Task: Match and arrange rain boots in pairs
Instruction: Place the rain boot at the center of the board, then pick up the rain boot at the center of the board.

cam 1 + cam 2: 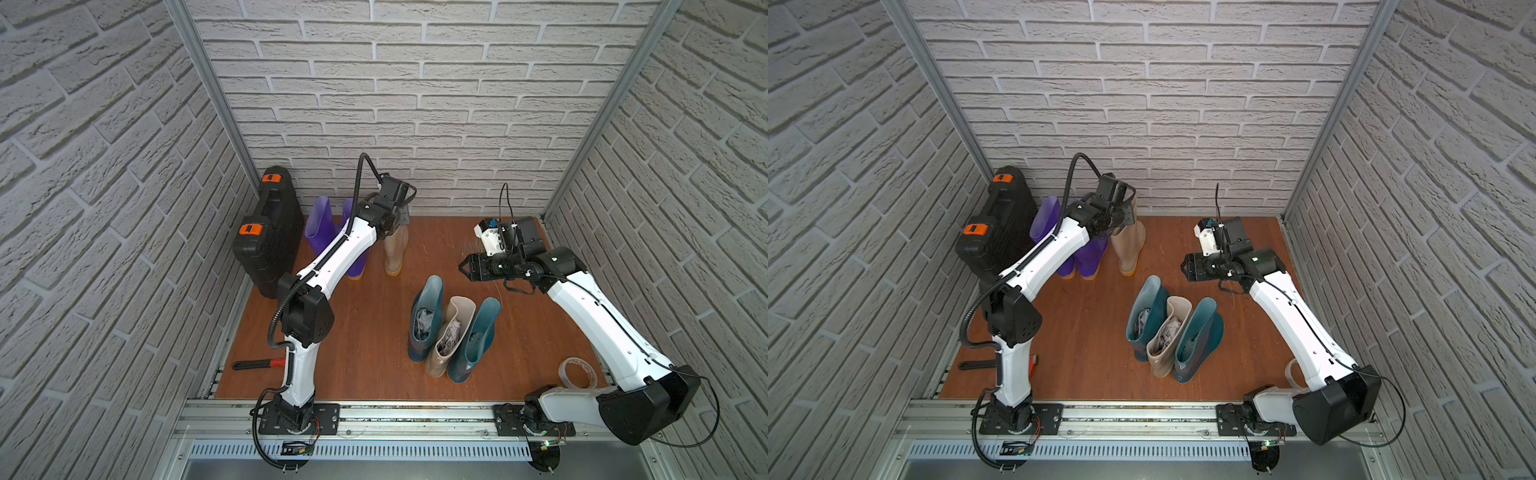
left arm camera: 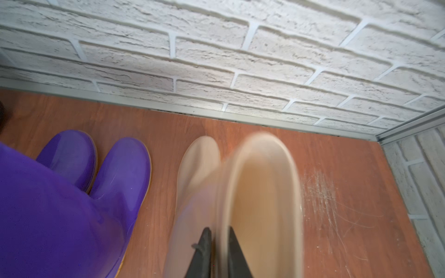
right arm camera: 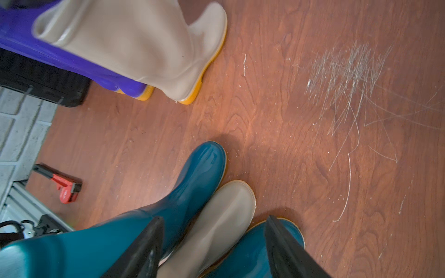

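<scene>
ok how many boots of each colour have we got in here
purple boots: 2
beige boots: 2
teal boots: 2
total: 6

We see a red-brown wood-grain floor (image 1: pixel 365 324). On it stand a black case (image 1: pixel 266 237) at ten o'clock, two purple boots (image 1: pixel 1086 257) at eleven and a beige boot (image 1: pixel 395 249) at twelve. Near centre, two teal boots (image 1: pixel 424 320) flank a second beige boot (image 1: pixel 451 336). A tape roll (image 1: pixel 577 372) lies at four and a red-and-black tool (image 1: pixel 257 363) at eight.
</scene>
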You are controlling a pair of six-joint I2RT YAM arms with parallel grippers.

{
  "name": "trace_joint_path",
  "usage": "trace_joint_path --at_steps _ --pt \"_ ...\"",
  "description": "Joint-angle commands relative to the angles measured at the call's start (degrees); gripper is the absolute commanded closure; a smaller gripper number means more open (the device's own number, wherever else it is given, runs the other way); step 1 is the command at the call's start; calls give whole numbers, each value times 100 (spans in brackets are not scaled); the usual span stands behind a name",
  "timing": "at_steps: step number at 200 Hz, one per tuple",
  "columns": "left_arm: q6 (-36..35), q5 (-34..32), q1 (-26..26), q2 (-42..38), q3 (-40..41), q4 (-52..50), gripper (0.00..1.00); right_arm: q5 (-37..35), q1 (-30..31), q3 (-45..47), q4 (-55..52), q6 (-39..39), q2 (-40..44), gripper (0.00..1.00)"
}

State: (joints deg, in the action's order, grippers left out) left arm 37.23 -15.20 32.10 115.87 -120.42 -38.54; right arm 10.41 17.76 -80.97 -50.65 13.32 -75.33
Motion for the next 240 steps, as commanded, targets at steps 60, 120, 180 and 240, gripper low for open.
trace_joint_path --at_steps 60,120,180,240 --pt "-212 522 -129 -330 -398 -17 56 754 60 -887 -1597 -449 865 35" --pt "-466 813 -16 -1011 -163 -313 52 702 497 -675 -2093 -869 1085 43" --pt "-581 1052 121 -1900 769 -249 49 181 1206 -638 -1997 -969 660 48" --pt "-743 1188 126 -2225 906 -480 47 -157 1555 -639 -2053 -1071 313 64"
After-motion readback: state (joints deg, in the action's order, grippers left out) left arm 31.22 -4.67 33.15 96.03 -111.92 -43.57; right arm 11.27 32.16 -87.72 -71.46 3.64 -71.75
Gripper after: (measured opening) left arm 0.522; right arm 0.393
